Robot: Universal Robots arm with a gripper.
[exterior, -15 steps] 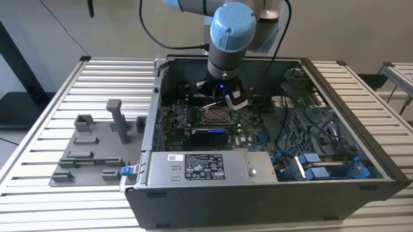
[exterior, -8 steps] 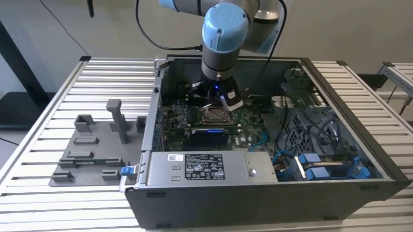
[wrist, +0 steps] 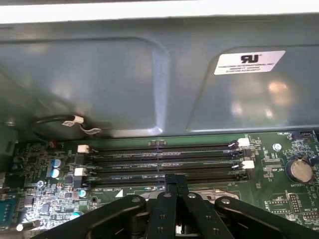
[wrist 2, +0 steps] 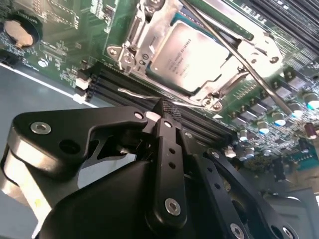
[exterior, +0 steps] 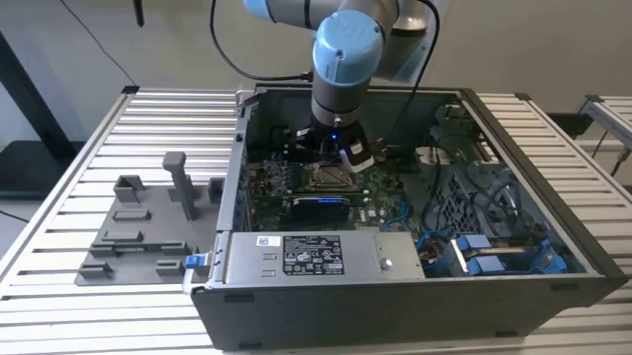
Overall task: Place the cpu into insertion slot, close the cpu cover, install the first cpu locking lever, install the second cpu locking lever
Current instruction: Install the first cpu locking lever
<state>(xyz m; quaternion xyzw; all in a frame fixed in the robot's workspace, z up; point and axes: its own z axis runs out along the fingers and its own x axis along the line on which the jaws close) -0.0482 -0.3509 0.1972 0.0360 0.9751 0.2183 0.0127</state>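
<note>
The cpu (wrist 2: 192, 52), a silver-grey square chip, lies flat in the insertion slot (exterior: 329, 176) on the green board. The silvery cpu cover (wrist 2: 249, 47) lies down around its edges. One thin locking lever (wrist 2: 234, 52) crosses the cover diagonally. A second lever (wrist 2: 149, 95) runs along the socket's edge nearest my fingertips. My gripper (wrist 2: 168, 108) is shut with nothing between its fingers, its tip right at that second lever; contact is unclear. In the exterior view the gripper (exterior: 348, 155) hangs just above the far side of the socket.
Black memory slots (wrist: 159, 159) run beside the socket, and the grey case wall (wrist: 149, 74) rises beyond them. A coin battery (wrist: 298, 169) sits on the board. The labelled power-supply box (exterior: 311, 255) and blue cables (exterior: 474, 251) fill the case's front. A grey fixture (exterior: 148, 222) stands on the slatted table.
</note>
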